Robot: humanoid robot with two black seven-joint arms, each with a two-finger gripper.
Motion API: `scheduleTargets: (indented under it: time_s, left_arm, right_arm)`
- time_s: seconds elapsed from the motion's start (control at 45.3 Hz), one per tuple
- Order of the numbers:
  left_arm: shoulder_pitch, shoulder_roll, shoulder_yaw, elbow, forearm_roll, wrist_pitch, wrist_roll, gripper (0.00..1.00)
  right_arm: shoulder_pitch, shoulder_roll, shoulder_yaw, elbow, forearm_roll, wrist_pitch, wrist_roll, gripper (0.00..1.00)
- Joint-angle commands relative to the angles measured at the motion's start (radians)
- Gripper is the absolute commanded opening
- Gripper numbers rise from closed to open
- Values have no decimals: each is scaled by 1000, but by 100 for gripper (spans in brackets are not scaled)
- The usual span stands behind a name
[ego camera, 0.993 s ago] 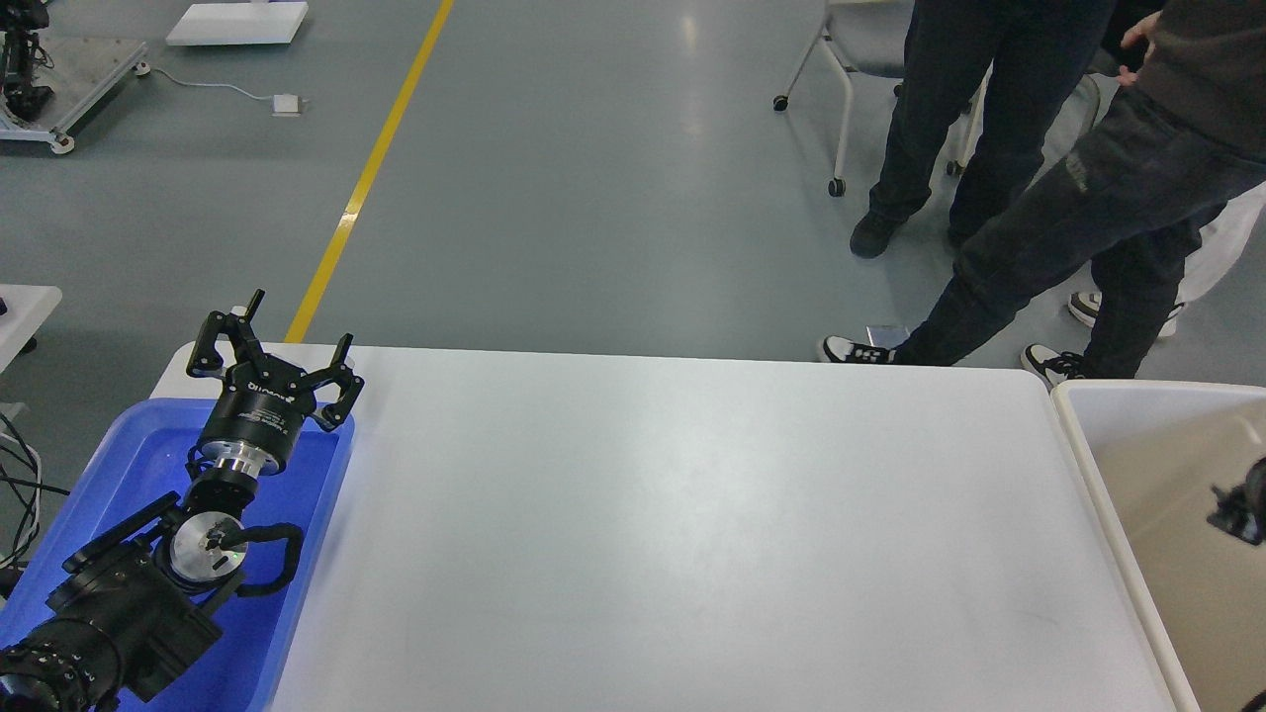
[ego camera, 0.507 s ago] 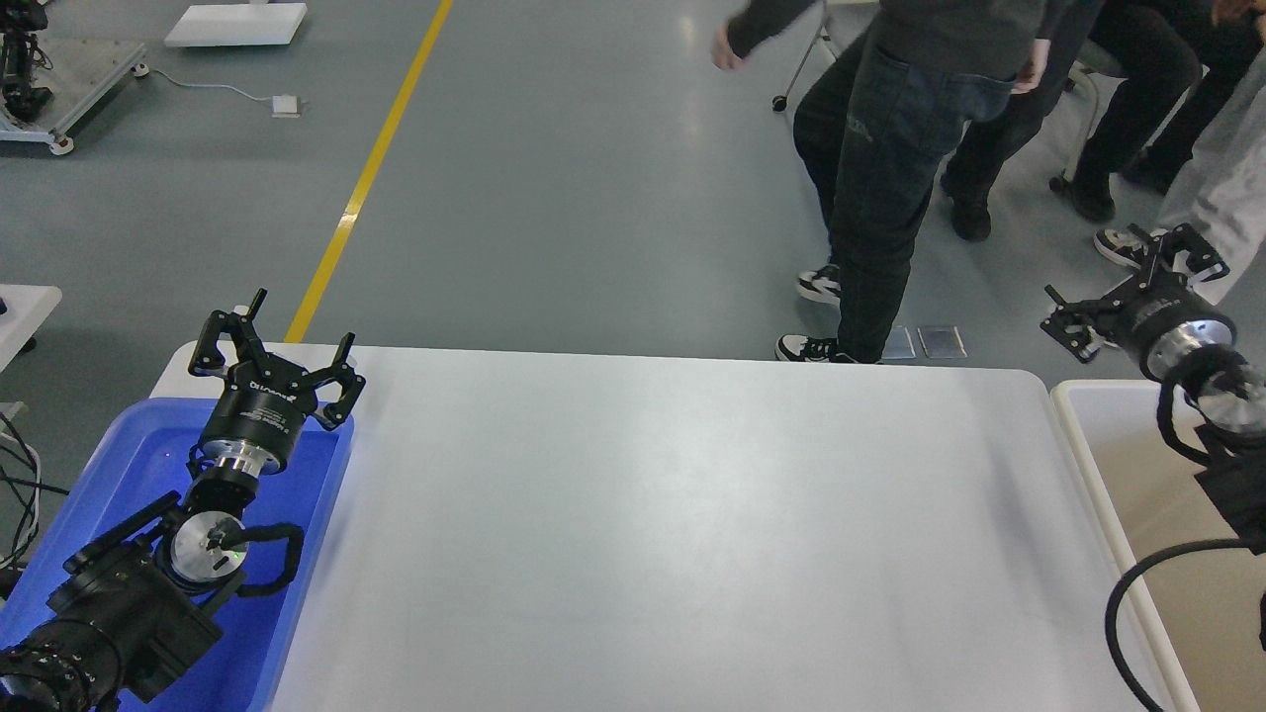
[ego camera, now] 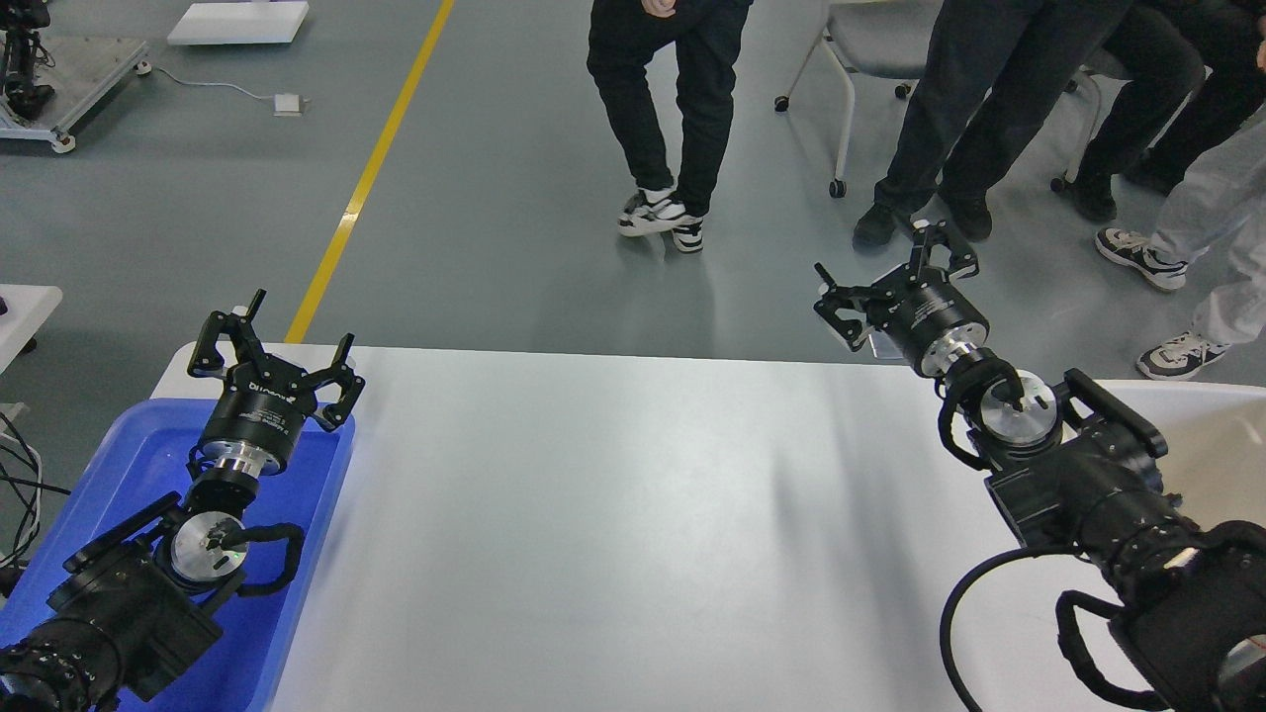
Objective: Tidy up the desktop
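While nothing shows on the desktop (ego camera: pixel 613 534), left gripper (ego camera: pixel 273 348) poised above blue tray (ego camera: pixel 109 475), fingers spread wide and empty; right gripper (ego camera: pixel 895 282) likewise spread and empty past the far edge, beside cream tub (ego camera: pixel 1221 415). Desktop between and below both.

Blue tray (ego camera: pixel 129 465) left; people's legs (ego camera: pixel 663 109) beyond.

one desktop (ego camera: pixel 633 534), one blue tray (ego camera: pixel 129 465), two arms
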State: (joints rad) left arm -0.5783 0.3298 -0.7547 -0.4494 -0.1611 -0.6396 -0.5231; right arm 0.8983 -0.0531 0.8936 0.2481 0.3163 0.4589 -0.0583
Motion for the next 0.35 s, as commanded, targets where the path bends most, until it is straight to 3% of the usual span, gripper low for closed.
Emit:
scheduleTargets:
  time_s: [0.0,0.331]
  left_arm:
    - [0,0,0,0,0,0,0,100]
    - [0,0,0,0,0,0,0,100]
  right_arm:
    - [-65,53,-5,8,6,50,0,100]
    - [-125,53,-4,19,7,124,0,100]
